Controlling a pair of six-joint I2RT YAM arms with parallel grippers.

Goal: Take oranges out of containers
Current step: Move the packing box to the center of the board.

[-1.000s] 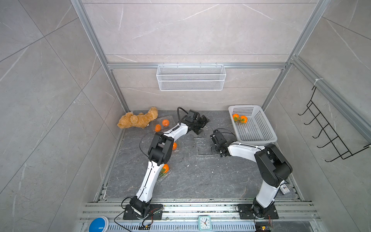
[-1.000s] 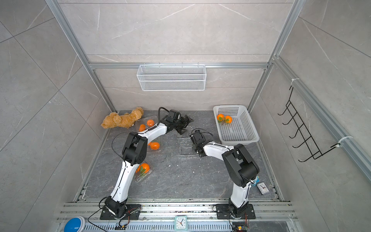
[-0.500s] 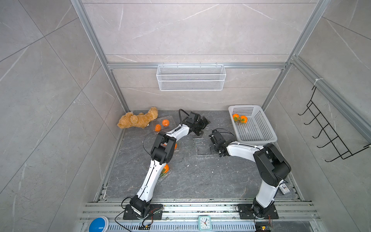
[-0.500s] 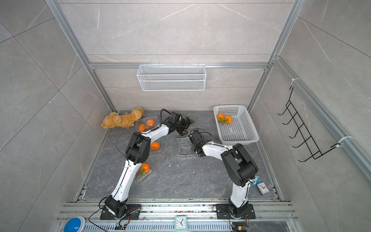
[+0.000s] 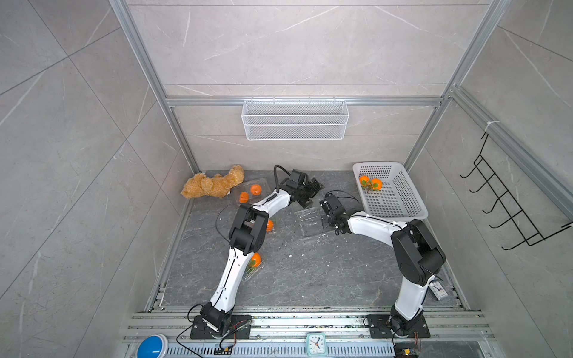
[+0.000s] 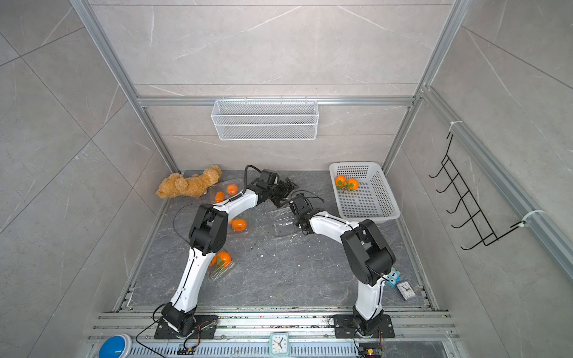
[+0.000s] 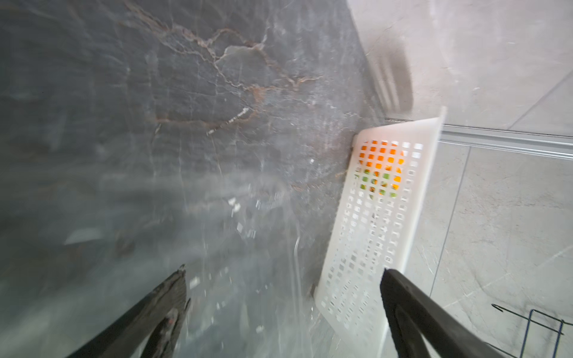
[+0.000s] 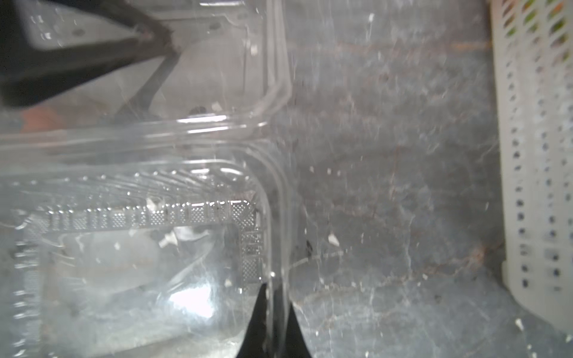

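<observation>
An empty clear container (image 5: 309, 222) (image 6: 281, 220) lies open mid-floor. My right gripper (image 5: 325, 222) (image 8: 276, 297) is shut on its side wall (image 8: 274, 217). My left gripper (image 5: 311, 193) (image 7: 283, 268) hovers open just behind it, holding nothing. Two oranges (image 5: 370, 183) (image 6: 347, 183) lie in the white basket (image 5: 412, 214). Two more oranges (image 5: 250, 192) sit in a container by the teddy bear. One orange (image 6: 238, 224) shows in a container beside the left elbow, another (image 6: 224, 259) in a container near the left forearm.
The tan teddy bear (image 5: 214, 185) lies at the back left. The white basket (image 7: 387, 235) (image 8: 533, 155) stands close to the right of both grippers. A wire-mesh basket (image 5: 294, 119) hangs on the back wall. A small clock (image 6: 405, 290) lies by the right arm's base.
My right gripper has shifted slightly left and back, taking the empty container with it. My left gripper has stayed open and barely moved.
</observation>
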